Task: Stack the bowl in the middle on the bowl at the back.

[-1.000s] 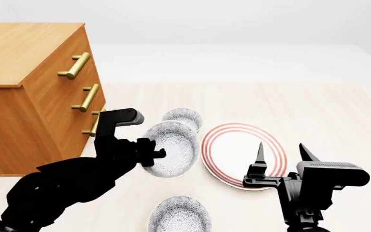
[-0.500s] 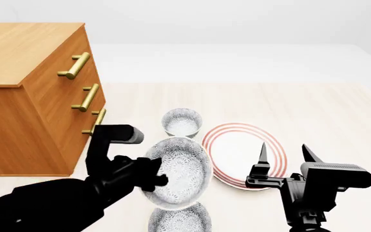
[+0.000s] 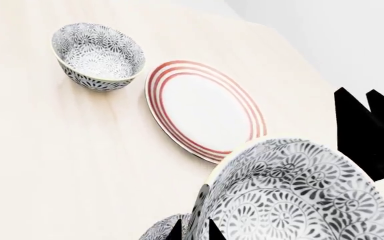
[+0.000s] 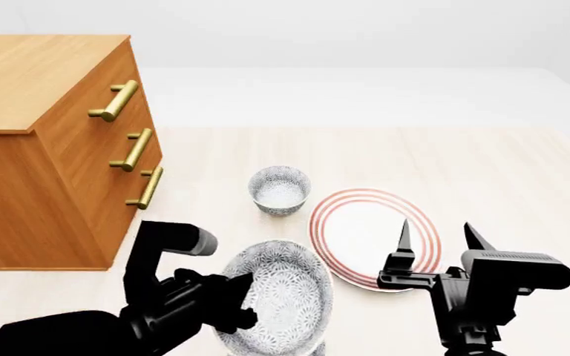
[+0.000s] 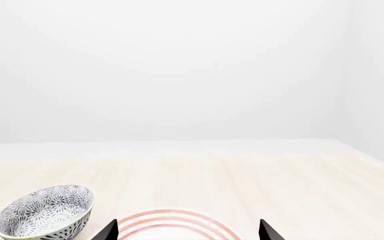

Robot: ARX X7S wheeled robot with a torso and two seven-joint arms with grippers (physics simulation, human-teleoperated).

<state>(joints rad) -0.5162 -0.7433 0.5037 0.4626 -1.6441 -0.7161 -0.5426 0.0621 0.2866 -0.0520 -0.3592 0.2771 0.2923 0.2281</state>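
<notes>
My left gripper [image 4: 243, 298] is shut on the rim of a black-and-white patterned bowl [image 4: 277, 295], the one from the middle, and holds it tilted in the air near the table's front. In the left wrist view the fingertips [image 3: 177, 231] pinch that bowl's [image 3: 299, 192] rim. The back bowl [image 4: 279, 189], of the same pattern, stands upright and empty on the table [image 4: 483, 163], well beyond the held one; it also shows in the wrist views [image 3: 98, 56] [image 5: 44, 217]. My right gripper [image 4: 436, 236] is open with nothing in it, over the plate's near edge [image 5: 188, 231].
A white plate [image 4: 369, 230] with red rings lies right of the bowls. A wooden drawer cabinet [image 4: 57, 148] with brass handles stands at the left. A third patterned bowl [image 3: 160, 231] sits below the held one, mostly hidden by it.
My left gripper has carried the bowl back toward the table's front, away from the back bowl, which now stands fully in view. The right arm has hardly moved.
</notes>
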